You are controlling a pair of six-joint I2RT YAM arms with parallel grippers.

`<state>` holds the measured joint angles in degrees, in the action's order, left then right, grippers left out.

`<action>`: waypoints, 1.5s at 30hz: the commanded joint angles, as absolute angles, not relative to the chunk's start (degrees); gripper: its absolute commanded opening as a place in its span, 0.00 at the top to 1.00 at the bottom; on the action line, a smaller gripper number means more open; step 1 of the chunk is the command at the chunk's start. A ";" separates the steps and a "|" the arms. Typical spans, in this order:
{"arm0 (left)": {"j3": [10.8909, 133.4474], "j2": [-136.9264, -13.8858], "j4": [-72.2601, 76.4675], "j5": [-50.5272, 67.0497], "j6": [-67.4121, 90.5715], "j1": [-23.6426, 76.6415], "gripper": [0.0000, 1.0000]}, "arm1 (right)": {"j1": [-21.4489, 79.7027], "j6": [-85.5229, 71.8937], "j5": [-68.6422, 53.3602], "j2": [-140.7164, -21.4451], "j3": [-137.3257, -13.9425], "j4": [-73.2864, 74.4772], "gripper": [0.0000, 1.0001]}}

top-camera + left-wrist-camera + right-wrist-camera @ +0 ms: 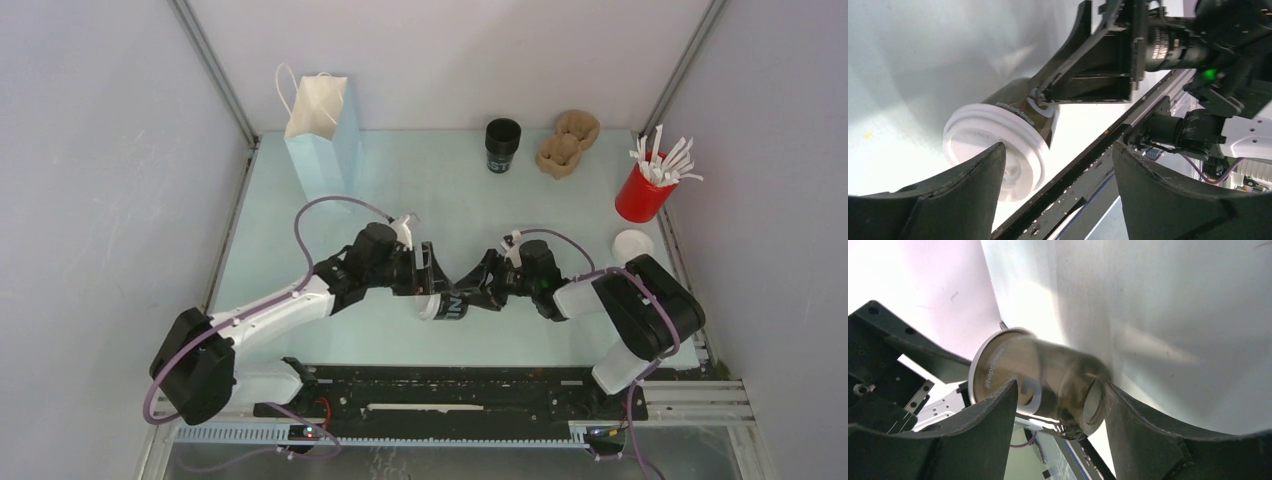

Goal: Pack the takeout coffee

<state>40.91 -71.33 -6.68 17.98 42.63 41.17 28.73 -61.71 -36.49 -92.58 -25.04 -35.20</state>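
Observation:
The takeout coffee (447,305) is a black cup with a white domed lid, lying on its side near the table's front edge. My right gripper (478,290) is open at it from the right. In the right wrist view one finger crosses the cup's (1048,370) side and the other is by its base, but the gripper (1059,385) is not shut on it. My left gripper (425,270) hovers just left of the lid. In the left wrist view its jaws (1059,147) stand wide open, with the white lid (993,145) beyond its left fingertip and nothing between the fingers.
A light blue paper bag (322,135) stands at the back left. A lidless black cup (502,145) and a brown cardboard carrier (567,143) sit at the back. A red cup of white sticks (645,190) and a loose white lid (633,245) are at the right. A black rail (450,395) runs along the front.

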 commanded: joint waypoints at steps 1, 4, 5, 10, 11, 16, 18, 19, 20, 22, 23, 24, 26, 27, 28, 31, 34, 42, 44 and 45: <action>47.28 -71.38 -4.62 17.95 44.02 43.37 0.18 | 27.68 -63.93 -39.40 -95.44 -23.58 -43.91 0.28; 48.95 -73.88 -4.51 17.51 44.36 44.85 0.18 | 26.12 -62.13 -40.27 -95.40 -23.47 -42.04 0.27; 49.61 -74.56 -4.47 17.18 44.32 45.43 0.18 | 25.58 -61.19 -40.33 -95.10 -23.47 -40.65 0.26; 52.27 -78.00 -4.33 16.43 44.34 47.11 0.19 | 23.40 -56.34 -39.70 -91.74 -23.47 -33.41 0.24; 52.71 -78.44 -4.56 16.18 43.96 47.36 0.19 | 23.26 -55.40 -39.44 -91.15 -23.47 -32.48 0.24; 54.40 -75.43 -11.32 12.69 40.41 46.15 0.10 | 21.24 -41.34 -36.36 -85.20 -28.24 -13.60 0.13; 53.03 -71.27 -14.21 11.12 39.62 45.05 0.06 | 21.58 -34.51 -33.95 -81.99 -31.66 -4.46 0.08; 51.58 -69.17 -15.21 10.53 39.56 44.37 0.04 | 21.63 -32.52 -33.73 -80.26 -32.48 -2.36 0.05; 49.77 -66.82 -15.84 10.25 39.78 43.55 0.03 | 21.62 -31.57 -34.52 -78.96 -32.76 -1.69 0.03; 45.55 -62.46 -16.32 10.58 40.84 41.88 0.01 | 21.80 -32.43 -37.54 -77.97 -32.87 -2.10 0.03; 43.16 -60.54 -15.71 11.11 41.71 41.08 0.01 | 22.15 -33.52 -39.06 -78.50 -32.87 -2.99 0.03; 41.00 -59.12 -14.85 12.01 42.66 40.27 0.00 | 22.82 -34.74 -40.31 -79.36 -32.87 -4.13 0.04; 37.64 -57.89 -12.64 13.09 44.89 39.87 0.00 | 24.69 -36.70 -41.77 -81.21 -32.87 -6.76 0.07; 36.53 -57.93 -11.27 13.61 45.67 39.82 0.00 | 25.50 -37.57 -41.45 -81.82 -32.87 -7.57 0.08; 35.49 -58.18 -10.37 14.36 46.63 39.85 0.00 | 26.30 -38.18 -40.82 -82.24 -32.87 -8.32 0.09; 32.44 -58.22 -5.78 15.22 48.82 39.89 0.00 | 27.83 -39.55 -39.24 -83.12 -32.87 -10.00 0.11; 31.50 -59.25 -4.55 15.28 48.44 39.89 0.03 | 28.53 -40.34 -38.62 -84.71 -32.87 -11.53 0.18; 33.19 -63.67 -1.32 16.77 49.41 42.08 0.09 | 28.66 -41.44 -38.22 -87.43 -32.72 -13.21 0.31; 34.43 -64.79 -1.10 17.01 49.63 43.21 0.11 | 28.53 -41.87 -38.28 -87.53 -32.57 -13.50 0.33; 35.02 -65.13 -1.07 16.82 49.78 43.82 0.11 | 28.42 -42.20 -38.38 -87.54 -32.42 -13.72 0.33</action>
<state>31.73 -63.66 -4.40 15.49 48.51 41.82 28.34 -41.06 -39.00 -87.13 -32.42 -11.53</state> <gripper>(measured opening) 0.898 0.679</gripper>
